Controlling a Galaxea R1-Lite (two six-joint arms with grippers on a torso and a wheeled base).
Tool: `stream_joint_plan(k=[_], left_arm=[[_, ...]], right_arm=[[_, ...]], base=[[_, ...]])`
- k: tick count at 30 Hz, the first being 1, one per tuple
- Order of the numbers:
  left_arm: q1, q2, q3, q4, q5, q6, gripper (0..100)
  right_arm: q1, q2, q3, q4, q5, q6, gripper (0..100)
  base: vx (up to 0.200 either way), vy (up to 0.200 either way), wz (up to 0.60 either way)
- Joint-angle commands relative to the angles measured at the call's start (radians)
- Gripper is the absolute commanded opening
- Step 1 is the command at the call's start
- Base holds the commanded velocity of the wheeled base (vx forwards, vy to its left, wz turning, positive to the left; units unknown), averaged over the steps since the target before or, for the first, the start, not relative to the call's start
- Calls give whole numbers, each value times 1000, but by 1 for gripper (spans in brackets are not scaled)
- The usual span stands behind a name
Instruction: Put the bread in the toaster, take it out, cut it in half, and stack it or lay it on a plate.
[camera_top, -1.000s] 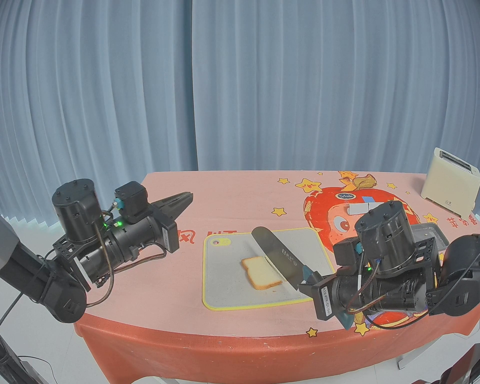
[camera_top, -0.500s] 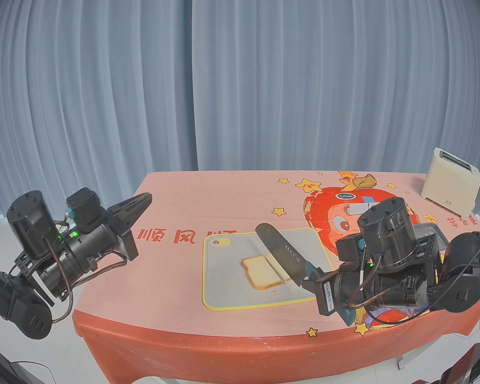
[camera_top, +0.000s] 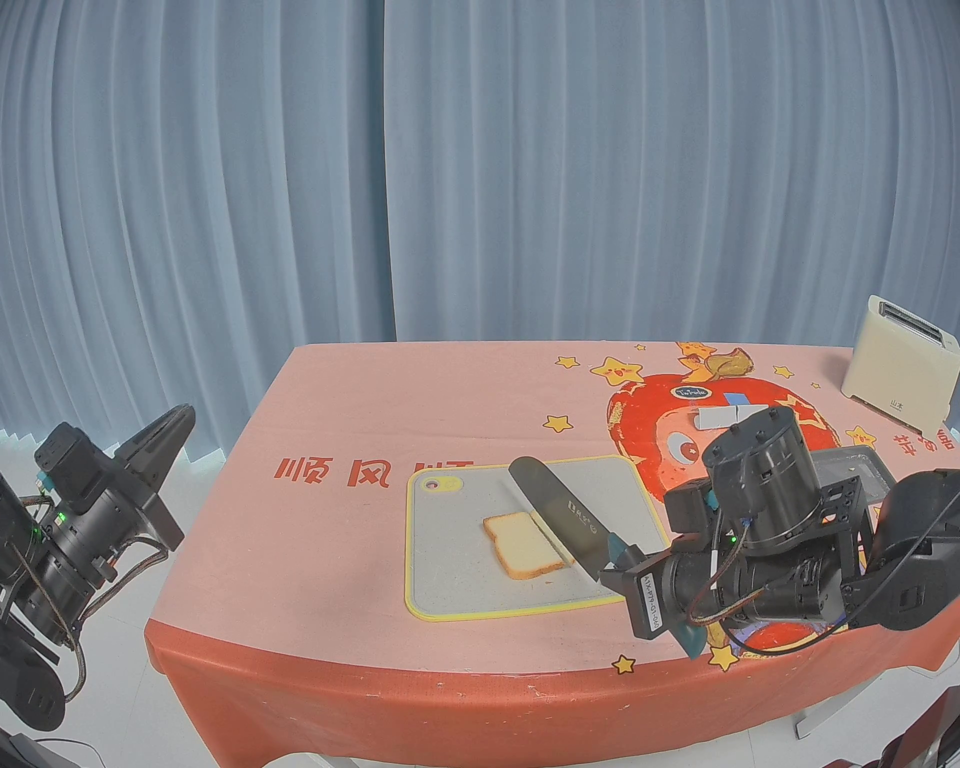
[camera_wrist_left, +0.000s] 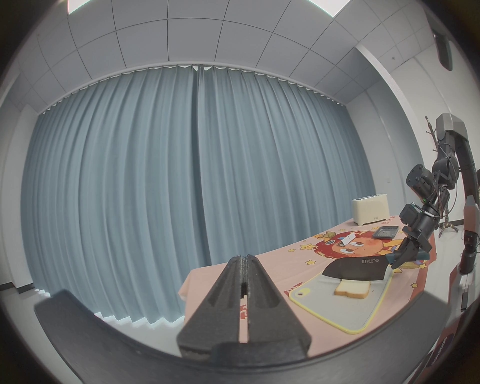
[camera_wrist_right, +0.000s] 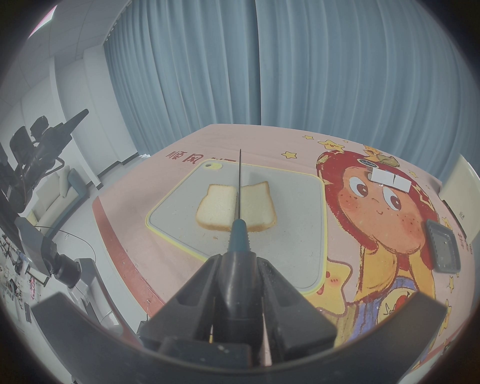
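Head view has the bread slice (camera_top: 523, 545) lying flat on the grey, yellow-edged cutting board (camera_top: 450, 570) near the front of the pink-clothed worktop (camera_top: 380, 400). The broad knife (camera_top: 560, 512) slants across the slice's right side and hides part of it. The right gripper (camera_top: 612, 560) is clenched on the knife's teal handle just off the board's right corner. The left gripper (camera_top: 178, 418) hangs beyond the worktop's left edge, well apart from the board. The cream toaster (camera_top: 900, 365) stands at the far right, with a dark tray (camera_top: 860, 465) nearer, partly behind the right arm. Right wrist view looks straight along the knife (camera_wrist_right: 239, 190), seen edge-on as a thin line over the middle of the bread slice (camera_wrist_right: 220, 207). Whether the blade touches the bread or the slice is already parted cannot be told. The right gripper (camera_wrist_right: 239, 260) has a finger pressed to each side of the handle. Left wrist view alone settles the left gripper (camera_wrist_left: 245, 262): its fingers are closed together with nothing between them. Farther off it shows the knife (camera_wrist_left: 357, 267) side-on, low over the bread slice (camera_wrist_left: 353, 288).
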Motion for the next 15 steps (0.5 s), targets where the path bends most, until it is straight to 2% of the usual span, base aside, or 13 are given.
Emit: stream_joint_plan(k=[1,15], left_arm=[[35,-67,43,-4,0,1,0],[38,-230,118,7,3,1,0]], right_arm=[[10,8,1,1,-3,0,0],[-30,0,-2,1,-8,-3,0]], base=[[0,0,0],[0,0,0]])
